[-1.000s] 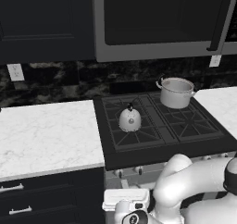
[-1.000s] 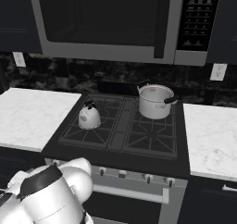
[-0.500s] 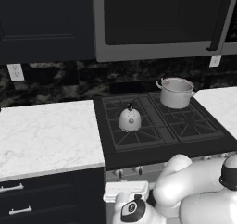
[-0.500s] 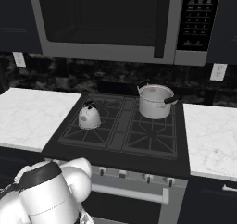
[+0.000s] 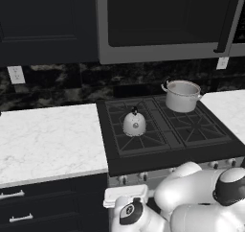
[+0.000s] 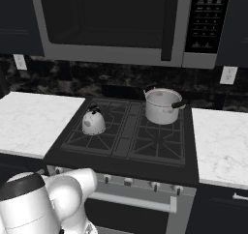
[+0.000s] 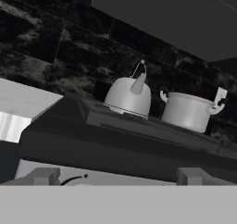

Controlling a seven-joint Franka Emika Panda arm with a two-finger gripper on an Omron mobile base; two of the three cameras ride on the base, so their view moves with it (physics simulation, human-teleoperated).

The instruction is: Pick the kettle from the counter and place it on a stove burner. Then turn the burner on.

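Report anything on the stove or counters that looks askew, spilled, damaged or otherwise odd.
Nothing stands out. The kettle sits upright on the front left burner, and the steel pot stands upright on a back burner, apart from it. No spill shows on the white marble counter.

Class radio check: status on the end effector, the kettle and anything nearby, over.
End effector open, low before the stove front. Kettle upright on front-left burner. Steel pot on rear burner, apart from kettle.
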